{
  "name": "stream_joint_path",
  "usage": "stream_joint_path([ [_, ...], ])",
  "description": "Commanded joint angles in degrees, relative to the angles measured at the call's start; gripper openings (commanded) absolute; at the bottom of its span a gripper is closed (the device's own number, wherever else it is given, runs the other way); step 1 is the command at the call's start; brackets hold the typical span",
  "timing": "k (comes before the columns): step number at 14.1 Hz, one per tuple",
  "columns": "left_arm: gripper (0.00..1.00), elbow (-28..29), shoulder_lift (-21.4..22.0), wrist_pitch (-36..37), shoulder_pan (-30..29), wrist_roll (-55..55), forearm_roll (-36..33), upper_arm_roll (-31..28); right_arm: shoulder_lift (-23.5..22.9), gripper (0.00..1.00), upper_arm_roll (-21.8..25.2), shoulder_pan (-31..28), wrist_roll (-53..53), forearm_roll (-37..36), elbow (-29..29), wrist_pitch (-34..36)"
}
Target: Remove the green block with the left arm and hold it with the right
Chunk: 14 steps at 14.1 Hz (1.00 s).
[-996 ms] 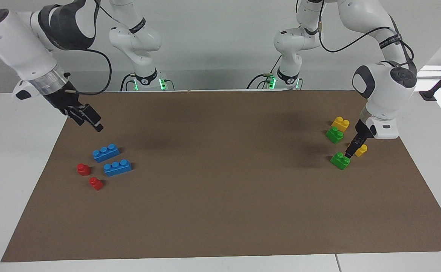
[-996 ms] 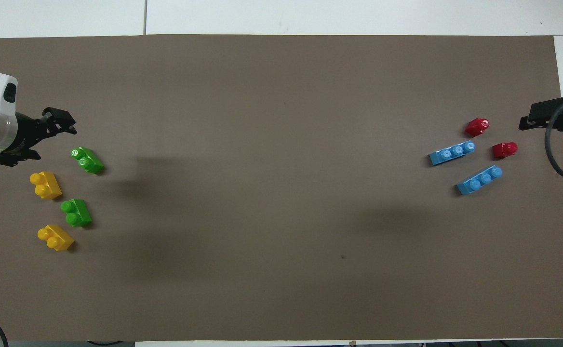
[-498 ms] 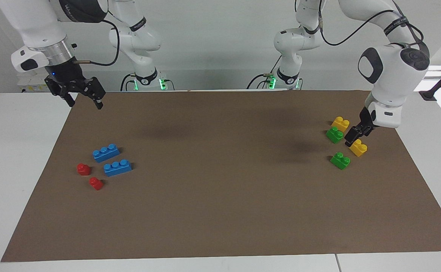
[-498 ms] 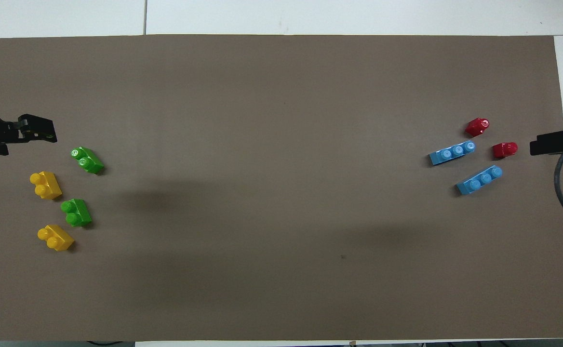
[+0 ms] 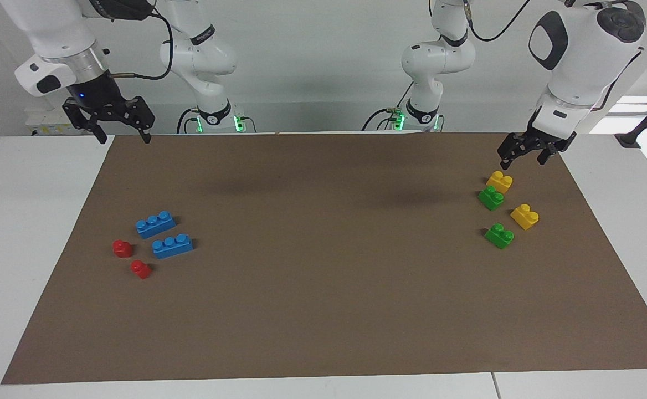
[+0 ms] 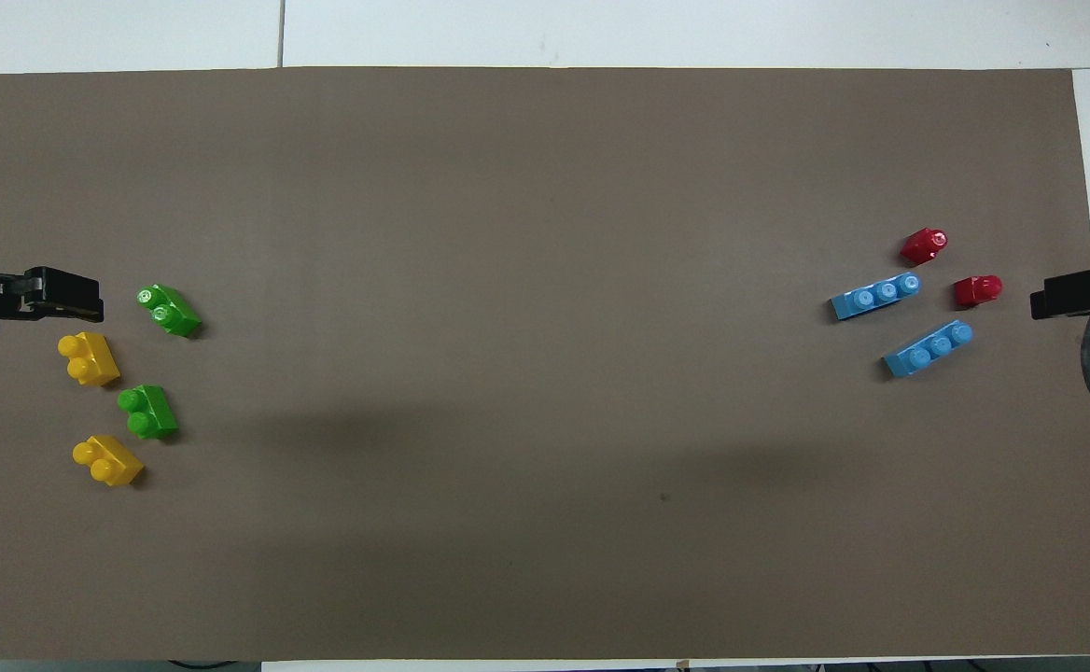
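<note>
Two green blocks lie on the brown mat (image 5: pixel 323 310) at the left arm's end. One green block (image 5: pixel 491 197) (image 6: pixel 147 412) sits nearer to the robots than the other green block (image 5: pixel 499 235) (image 6: pixel 169 310). My left gripper (image 5: pixel 523 160) hangs open and empty in the air over the mat's end beside this cluster, touching nothing. My right gripper (image 5: pixel 124 137), with a blue light on its wrist, hangs open and empty over the mat's edge at the right arm's end.
Two yellow blocks (image 5: pixel 499 181) (image 5: pixel 524 216) lie among the green ones. At the right arm's end lie two blue bricks (image 5: pixel 155 224) (image 5: pixel 172 245) and two small red pieces (image 5: pixel 122 247) (image 5: pixel 140 269).
My left gripper rose from beside the green block farther from the robots and drew back upward. The right gripper also lifted and turned upright. No block moved.
</note>
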<state>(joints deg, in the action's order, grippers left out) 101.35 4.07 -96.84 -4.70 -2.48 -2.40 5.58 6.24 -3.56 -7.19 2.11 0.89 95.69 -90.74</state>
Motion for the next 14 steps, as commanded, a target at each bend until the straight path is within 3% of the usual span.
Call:
stream_joint_path([
  [1, 1.0, -1.1, 1.6, 3.8, 0.7, 1.1, 0.1, 0.0, -0.4, 1.0, -0.5, -0.1, -1.0, -0.8, -1.3, 1.2],
  [4, 1.0, -2.1, 2.5, 4.4, 0.6, 1.0, 3.4, -0.3, -0.5, 1.0, -0.5, -0.2, -1.9, -0.4, -1.3, 0.2],
  [14, 1.0, -3.3, 4.1, 5.4, 0.5, 0.6, 3.5, -0.2, -1.3, 1.0, 0.0, 0.3, -2.0, 0.2, -2.4, 0.9],
])
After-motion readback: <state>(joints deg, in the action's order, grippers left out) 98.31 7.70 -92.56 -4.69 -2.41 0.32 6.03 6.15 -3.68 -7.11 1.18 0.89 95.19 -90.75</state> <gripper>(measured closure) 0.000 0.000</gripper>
